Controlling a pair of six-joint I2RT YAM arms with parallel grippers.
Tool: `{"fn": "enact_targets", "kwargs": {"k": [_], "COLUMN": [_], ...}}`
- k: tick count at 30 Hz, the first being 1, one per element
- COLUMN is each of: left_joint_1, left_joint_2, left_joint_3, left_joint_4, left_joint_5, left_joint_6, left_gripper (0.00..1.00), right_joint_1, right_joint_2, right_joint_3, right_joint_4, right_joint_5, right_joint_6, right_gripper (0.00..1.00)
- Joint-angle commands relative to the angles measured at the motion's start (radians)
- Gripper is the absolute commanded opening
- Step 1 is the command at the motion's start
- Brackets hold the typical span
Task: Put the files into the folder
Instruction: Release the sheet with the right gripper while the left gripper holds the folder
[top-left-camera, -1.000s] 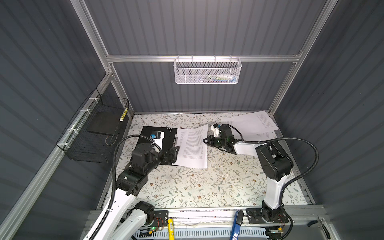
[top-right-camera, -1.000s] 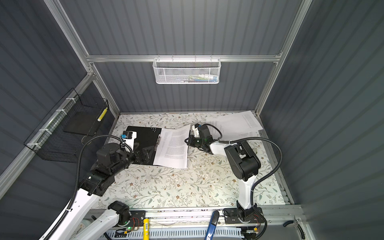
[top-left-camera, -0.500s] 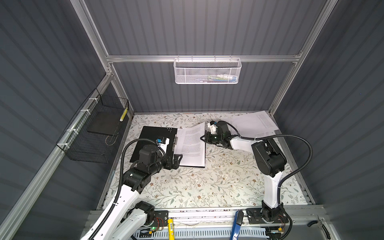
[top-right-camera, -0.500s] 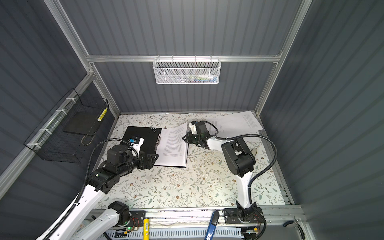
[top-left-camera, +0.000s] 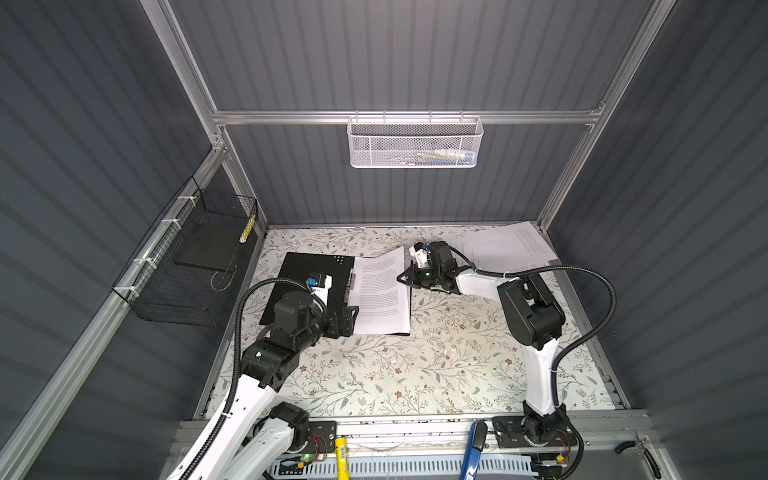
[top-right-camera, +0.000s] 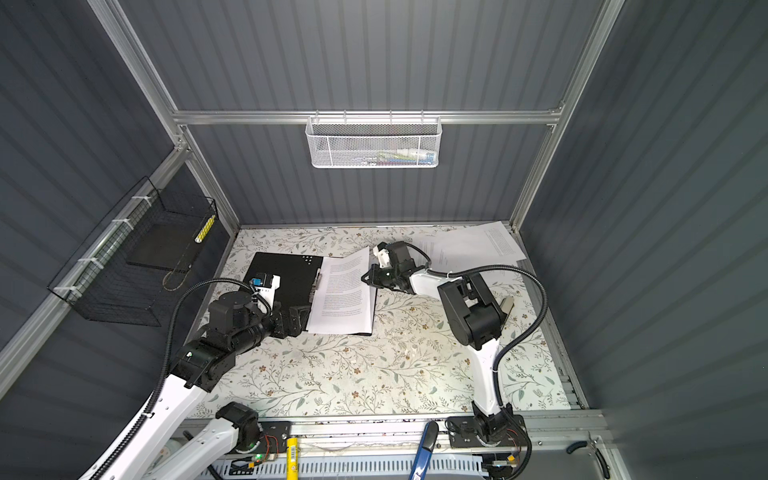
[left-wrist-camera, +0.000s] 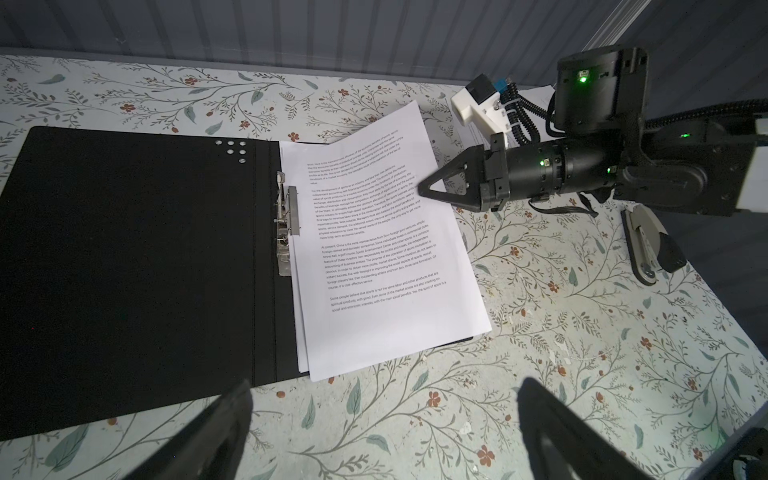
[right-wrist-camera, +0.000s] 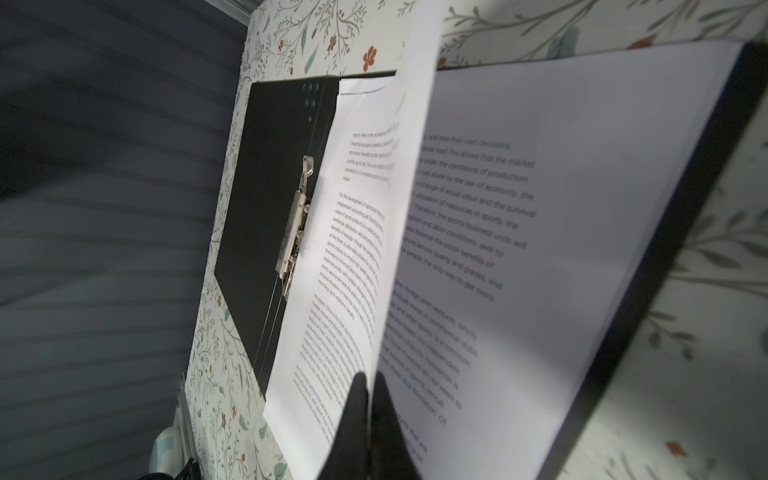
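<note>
Pinched shut, my right jaws grip one sheet (top-left-camera: 380, 291) over the one open folder (top-left-camera: 299, 266), edged left since earlier; my left jaws gape empty.

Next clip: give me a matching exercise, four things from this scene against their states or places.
1 left gripper
2 right gripper
3 thin folder, black inside
4 white metal mesh basket

A hung from the aluminium back rail
B lying open on the flowered table
C jaws wide open
D shut on the top white printed paper sheet

Pairs: 1-C, 2-D, 3-B, 4-A
</note>
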Motion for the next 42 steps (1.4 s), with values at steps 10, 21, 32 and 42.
{"fn": "enact_targets", "kwargs": {"k": [10, 21, 32, 42], "left_joint_1": [-0.001, -0.001, -0.001, -0.001], "left_joint_2": [0.006, 0.015, 0.022, 0.027], "left_joint_3": [0.005, 0.004, 0.004, 0.003], "left_joint_4": [0.003, 0.005, 0.007, 0.008], "left_joint_5": [0.009, 0.018, 0.026, 0.031], "left_joint_6": [0.014, 0.015, 0.016, 0.016], "left_gripper": [1.0, 1.0, 1.0, 1.0], "right_joint_1": [0.004, 0.004, 0.005, 0.004], "right_joint_2": [0.026, 0.049, 0.057, 0.058], "right_joint_3": [0.039, 0.066, 0.073, 0.076], "right_joint_4": [-0.007, -0.009, -0.009, -0.013], "right_joint_5": [0.01, -0.002, -0.016, -0.014], "right_joint_6": [0.036, 0.044, 0.046, 0.056], "right_gripper": [0.0, 0.0, 0.0, 0.23]}}
